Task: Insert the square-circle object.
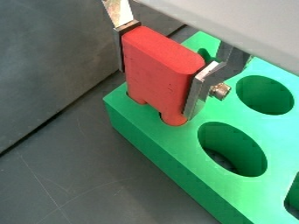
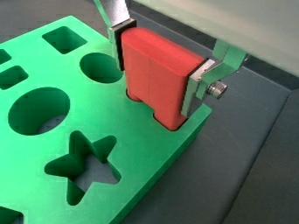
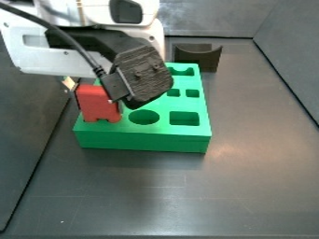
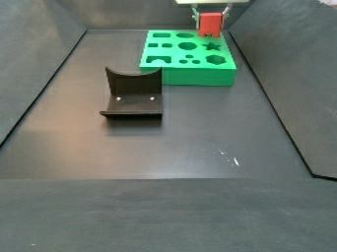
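Note:
My gripper [image 1: 160, 83] is shut on a red block [image 1: 158, 70], the square-circle object. One of its sides is square, the other rounded, and it has two short legs at its lower end. I hold it upright over a corner of the green board [image 1: 176, 166]. The silver fingers [image 2: 197, 87] clamp its two narrow sides in both wrist views. Its legs [image 2: 170, 121] reach the board's top face [image 2: 140, 149]; I cannot tell whether they are inside a hole. The side views show the gripper [image 3: 93, 93] and block [image 4: 208, 22] at the board's corner [image 3: 149, 138].
The board [image 4: 191, 77] has several cut-outs: round holes [image 1: 232, 149], a star [image 2: 84, 162], a square [image 2: 61, 37]. The dark fixture [image 4: 132, 94] stands on the floor apart from the board, also seen behind it [image 3: 197, 54]. Dark walls edge the floor.

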